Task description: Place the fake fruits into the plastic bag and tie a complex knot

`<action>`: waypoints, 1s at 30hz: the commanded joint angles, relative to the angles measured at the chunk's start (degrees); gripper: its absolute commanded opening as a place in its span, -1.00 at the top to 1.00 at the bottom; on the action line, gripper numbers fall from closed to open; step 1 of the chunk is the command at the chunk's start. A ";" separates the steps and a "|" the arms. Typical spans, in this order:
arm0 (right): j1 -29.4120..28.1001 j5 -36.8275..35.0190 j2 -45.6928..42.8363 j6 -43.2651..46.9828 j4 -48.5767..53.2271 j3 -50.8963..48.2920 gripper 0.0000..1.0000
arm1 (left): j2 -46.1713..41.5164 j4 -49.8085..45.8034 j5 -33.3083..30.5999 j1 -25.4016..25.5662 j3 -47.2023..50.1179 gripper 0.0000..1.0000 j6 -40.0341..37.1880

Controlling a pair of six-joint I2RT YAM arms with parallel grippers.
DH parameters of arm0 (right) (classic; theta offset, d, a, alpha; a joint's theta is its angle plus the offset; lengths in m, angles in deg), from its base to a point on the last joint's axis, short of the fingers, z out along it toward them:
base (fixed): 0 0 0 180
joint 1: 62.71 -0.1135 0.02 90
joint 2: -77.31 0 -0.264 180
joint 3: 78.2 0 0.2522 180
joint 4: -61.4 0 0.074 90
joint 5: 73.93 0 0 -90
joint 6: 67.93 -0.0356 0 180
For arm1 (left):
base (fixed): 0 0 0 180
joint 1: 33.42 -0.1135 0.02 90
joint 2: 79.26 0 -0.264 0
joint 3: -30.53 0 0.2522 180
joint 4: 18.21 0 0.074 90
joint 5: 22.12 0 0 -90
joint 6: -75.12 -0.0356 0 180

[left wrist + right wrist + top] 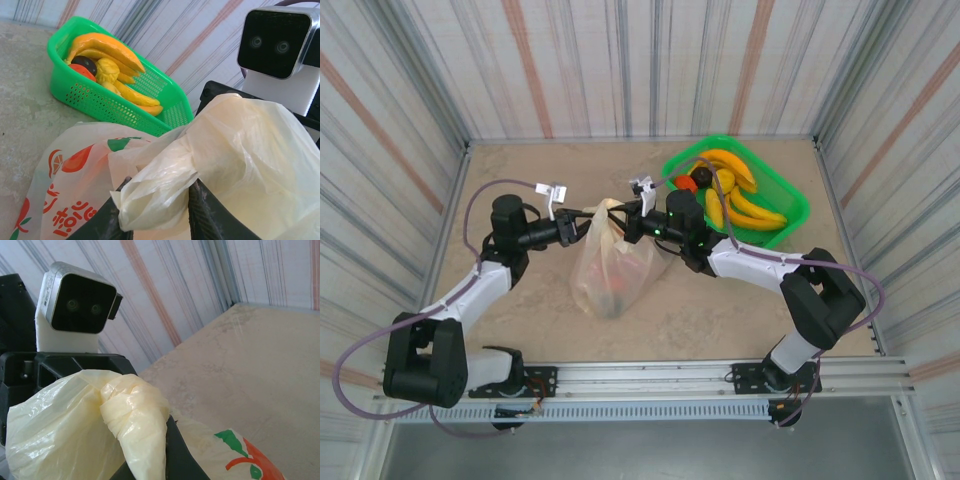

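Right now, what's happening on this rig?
Both arms are at the top of the plastic bag, mid-table. The right gripper is shut on its bunched handle plastic. The left gripper has handle plastic between its fingers; I can't tell whether it's clamped. Bananas and other fake fruits sit in the green basket, not bagged.
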 commanded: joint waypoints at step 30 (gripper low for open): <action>-0.28 -0.51 -1.23 0.64 -0.18 -0.20 0.55 | -1.50 -0.19 1.36 0.97 -1.70 1.00 -1.97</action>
